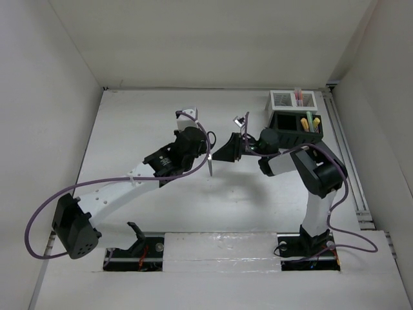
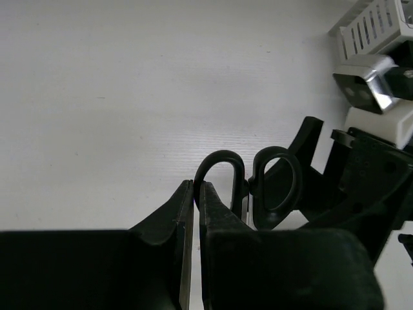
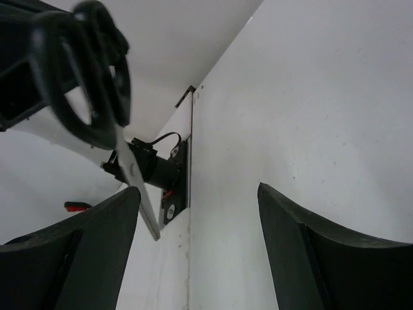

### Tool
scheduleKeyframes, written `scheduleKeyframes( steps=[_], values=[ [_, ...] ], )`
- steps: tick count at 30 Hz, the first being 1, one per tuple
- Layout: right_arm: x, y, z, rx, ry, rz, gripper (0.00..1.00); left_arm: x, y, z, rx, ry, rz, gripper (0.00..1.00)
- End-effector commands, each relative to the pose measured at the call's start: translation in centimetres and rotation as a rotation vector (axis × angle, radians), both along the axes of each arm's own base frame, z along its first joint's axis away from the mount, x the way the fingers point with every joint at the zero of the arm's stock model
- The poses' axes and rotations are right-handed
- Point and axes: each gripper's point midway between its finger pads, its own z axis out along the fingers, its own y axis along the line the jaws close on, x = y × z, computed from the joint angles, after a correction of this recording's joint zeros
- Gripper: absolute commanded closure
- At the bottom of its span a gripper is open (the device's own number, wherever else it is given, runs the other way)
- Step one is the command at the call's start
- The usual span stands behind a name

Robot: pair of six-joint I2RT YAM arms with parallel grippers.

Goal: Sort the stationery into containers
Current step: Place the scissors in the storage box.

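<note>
The left gripper [image 1: 208,154], clamped on the black-handled scissors [image 1: 210,165], holds them above mid-table, left of the black mesh organiser [image 1: 284,121]. Its wrist view shows glossy oval handle loops [image 2: 221,155]. From the right wrist, the right gripper [image 3: 199,194] gapes beside a slick steel blade [image 3: 137,187] that could slip in a handover.

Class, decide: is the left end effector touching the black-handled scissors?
Touching. The left wrist view shows the left end effector shut, with the scissors clamped at its fingertips and the handle loops jutting out just beyond them.
</note>
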Motion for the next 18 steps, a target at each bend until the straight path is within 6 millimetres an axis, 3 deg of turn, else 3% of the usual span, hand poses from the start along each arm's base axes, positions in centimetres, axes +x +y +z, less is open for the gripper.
scheduleKeyframes(
  steps=[1, 5, 10, 15, 18],
  values=[
    [-2.1, -1.2, 9.4, 0.245, -0.525, 0.018, 0.21, 0.8, 0.6, 0.2, 0.012, -0.024, 0.051, 1.00],
    [-2.3, -1.5, 10.4, 0.232, -0.552, -0.013, 0.21, 1.0, 0.9, -0.1, 0.033, -0.012, 0.075, 1.00],
    [-2.0, -1.7, 11.4, 0.175, -0.594, -0.059, 0.21, 0.9, 0.7, 1.2, -0.001, -0.033, 0.066, 1.00],
    [-0.7, 0.1, 9.9, 0.080, -0.584, -0.103, 0.21, 0.5, 0.2, 2.2, -0.042, -0.042, 0.031, 1.00],
    [0.4, 0.0, 9.2, 0.047, -0.586, -0.151, 0.21, 0.1, 0.4, 2.6, -0.055, -0.048, 0.022, 1.00]
  ],
)
